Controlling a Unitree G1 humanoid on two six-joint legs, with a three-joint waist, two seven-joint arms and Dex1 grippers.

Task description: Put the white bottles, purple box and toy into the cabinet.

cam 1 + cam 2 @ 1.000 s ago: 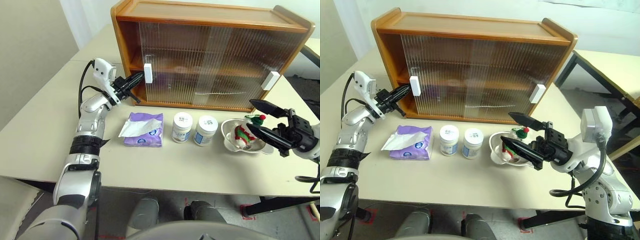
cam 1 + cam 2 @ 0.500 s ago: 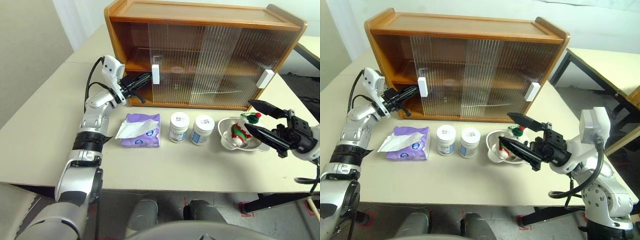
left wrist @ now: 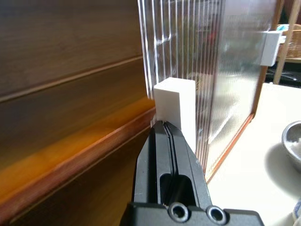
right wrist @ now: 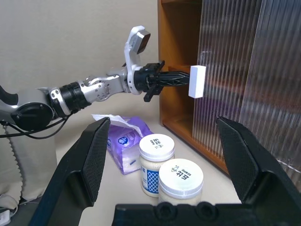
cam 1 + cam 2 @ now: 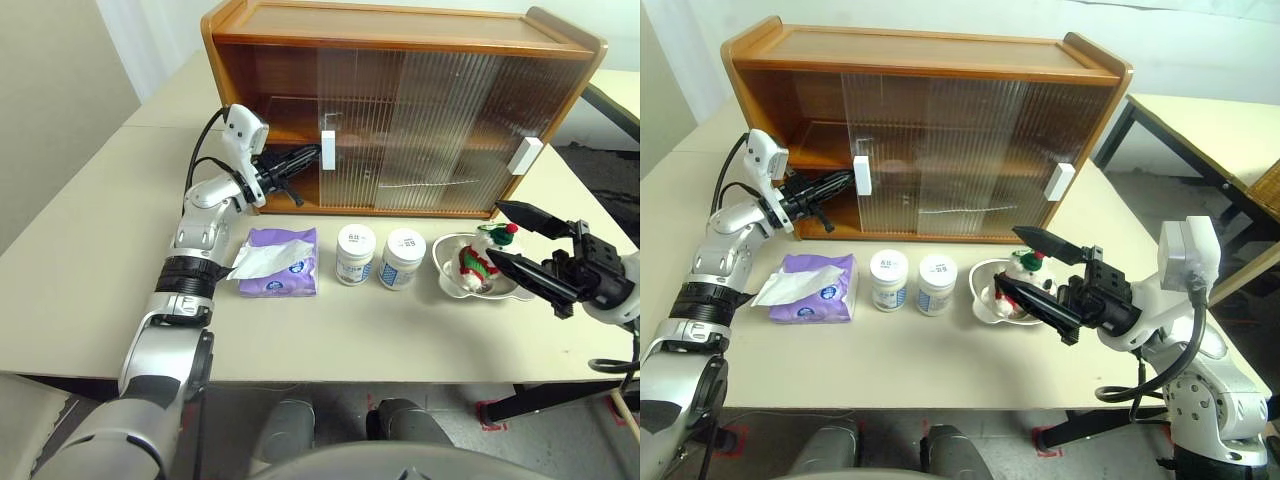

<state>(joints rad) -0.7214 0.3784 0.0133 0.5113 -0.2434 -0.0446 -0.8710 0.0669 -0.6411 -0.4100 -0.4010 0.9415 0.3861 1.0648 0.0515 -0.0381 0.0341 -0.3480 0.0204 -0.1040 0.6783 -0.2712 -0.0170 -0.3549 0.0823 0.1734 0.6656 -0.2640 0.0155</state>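
ribbed translucent door [image 5: 375, 125], further right

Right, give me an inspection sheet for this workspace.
Surface: beige table.
Job's things: cabinet left door partly slid open; two bottles, purple box in front; toy in bowl.
Clutter: nothing seen.
Hands: left hand shut, tips at the left door's handle; right hand open, by the toy.
Cables: black cable on left arm.
Surroundings: another table to the right.

Glossy wooden cabinet [image 5: 400, 25], ribbed translucent doors [image 5: 430, 125], shiny steel bowl [image 5: 447, 282].
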